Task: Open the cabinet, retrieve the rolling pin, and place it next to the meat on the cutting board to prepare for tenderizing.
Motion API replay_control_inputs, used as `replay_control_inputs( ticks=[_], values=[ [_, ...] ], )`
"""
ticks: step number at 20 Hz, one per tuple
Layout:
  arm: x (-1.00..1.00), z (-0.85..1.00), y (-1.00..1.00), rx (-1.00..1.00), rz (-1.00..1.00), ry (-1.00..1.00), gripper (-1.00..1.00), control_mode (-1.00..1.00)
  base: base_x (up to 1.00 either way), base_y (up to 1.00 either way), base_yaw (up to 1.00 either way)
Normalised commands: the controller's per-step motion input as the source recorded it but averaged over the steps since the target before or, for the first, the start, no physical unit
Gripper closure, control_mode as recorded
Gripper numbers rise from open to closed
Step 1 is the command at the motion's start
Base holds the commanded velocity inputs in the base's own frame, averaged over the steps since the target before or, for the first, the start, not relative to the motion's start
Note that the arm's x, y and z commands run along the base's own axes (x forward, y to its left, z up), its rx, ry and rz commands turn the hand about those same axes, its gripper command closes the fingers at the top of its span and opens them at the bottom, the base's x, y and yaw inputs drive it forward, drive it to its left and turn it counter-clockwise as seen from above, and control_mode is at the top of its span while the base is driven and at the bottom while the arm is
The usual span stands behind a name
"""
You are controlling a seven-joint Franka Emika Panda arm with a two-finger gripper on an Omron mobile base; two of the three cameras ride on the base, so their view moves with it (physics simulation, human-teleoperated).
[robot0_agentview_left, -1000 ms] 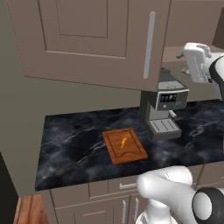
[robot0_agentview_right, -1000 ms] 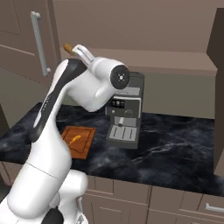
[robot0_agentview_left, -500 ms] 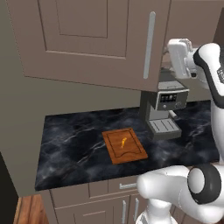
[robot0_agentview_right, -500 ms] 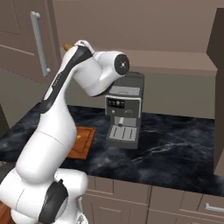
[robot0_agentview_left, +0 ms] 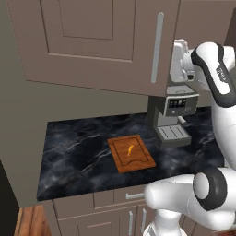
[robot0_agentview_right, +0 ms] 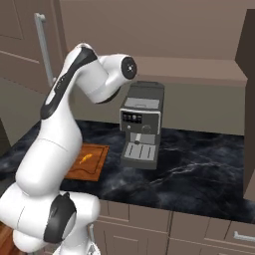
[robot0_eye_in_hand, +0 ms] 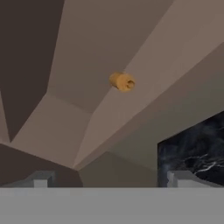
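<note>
Gripper [robot0_eye_in_hand: 107,179]: jaws spread wide, holding nothing
Rolling pin [robot0_eye_in_hand: 122,82]: probably its tan end, seen end-on ahead
Meat [robot0_agentview_left: 130,149]: on cutting board [robot0_agentview_left: 138,162]

Even, soft rendered light — dim under the cabinet [robot0_agentview_left: 97,44]; faint sheen on the dark counter [robot0_agentview_left: 78,152]; slightly blurry throughout.
</note>
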Motion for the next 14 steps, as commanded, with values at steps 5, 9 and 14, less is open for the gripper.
replay_control_inputs(
  ticks=[5,9,14],
  values=[
    [-0.05,0.00,0.73,0.00,0.02,0.00,-1.00,-1.00,0.00,0.00,0.00],
    [-0.36,0.00,0.72,0.00,0.05,0.00,-1.00,-1.00,0.00,0.00,0.00],
    [-0.74,0.00,0.71,0.00,0.09,-0.01,-1.00,-1.00,0.00,0.00,0.00]
  ],
)
